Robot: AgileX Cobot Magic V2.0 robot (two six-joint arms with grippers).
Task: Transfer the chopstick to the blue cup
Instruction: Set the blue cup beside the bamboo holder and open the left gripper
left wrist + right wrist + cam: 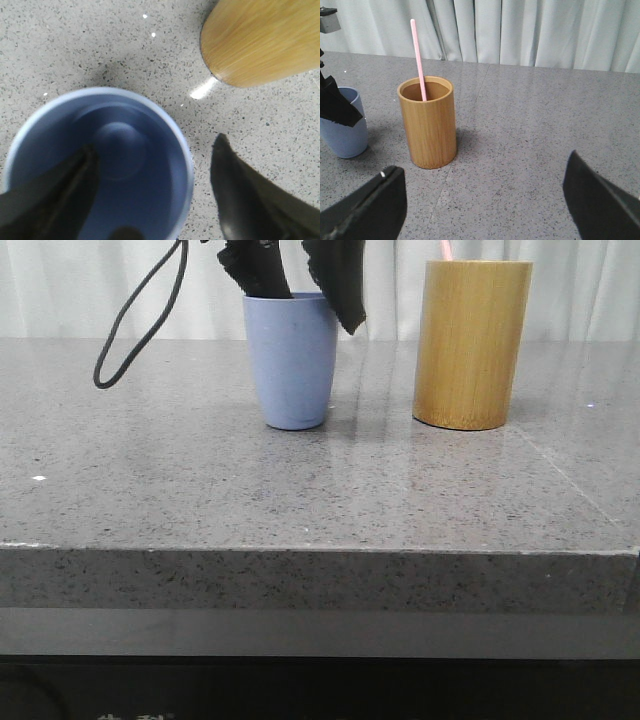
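Note:
The blue cup point(293, 365) stands upright left of the table's centre. My left gripper point(312, 308) hangs over it, open. One finger dips inside the cup point(107, 150) and the other finger point(235, 180) is outside, beyond the rim, with the cup wall between them. No stick shows inside the cup. One pale pink chopstick point(418, 60) leans in the bamboo cylinder point(427, 122) to the cup's right, and its tip point(446, 249) pokes above the cylinder point(470, 345). My right gripper point(485, 167) is open with nothing in it, low over bare table well to the cylinder's right.
A black cable point(140, 325) loops down from the left arm, left of the cup. A pale curtain point(530, 30) closes off the back of the grey stone table point(300, 500). The table's front edge point(320, 550) is near the camera.

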